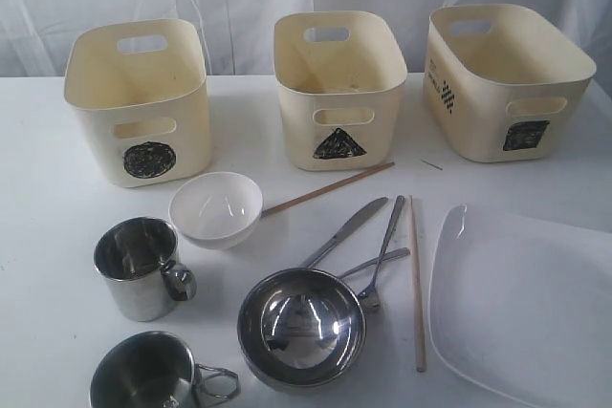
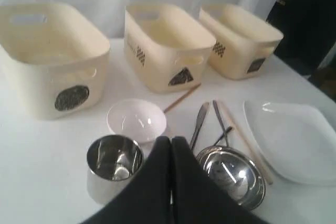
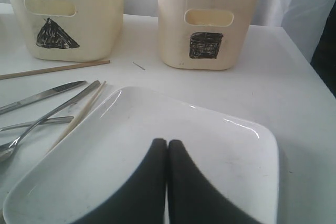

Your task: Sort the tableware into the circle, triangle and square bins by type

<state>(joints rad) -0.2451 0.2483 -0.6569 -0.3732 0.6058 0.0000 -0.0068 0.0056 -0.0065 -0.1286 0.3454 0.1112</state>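
Observation:
Three cream bins stand at the back: the circle bin (image 1: 139, 97), the triangle bin (image 1: 338, 88) and the square bin (image 1: 502, 78). In front lie a small white bowl (image 1: 216, 208), two steel mugs (image 1: 139, 267) (image 1: 148, 375), a steel bowl (image 1: 301, 327), a knife (image 1: 346, 231), forks (image 1: 382, 255), two chopsticks (image 1: 327, 189) (image 1: 417, 284) and a large white square plate (image 1: 526, 303). Neither arm shows in the exterior view. My left gripper (image 2: 171, 139) is shut and empty above the mug (image 2: 114, 163) and steel bowl (image 2: 231, 174). My right gripper (image 3: 167, 142) is shut and empty over the plate (image 3: 157, 124).
White curtains hang behind the bins. The white table (image 1: 48, 198) runs past the plate on the right. A tiny dark sliver (image 1: 432, 165) lies on the table in front of the square bin.

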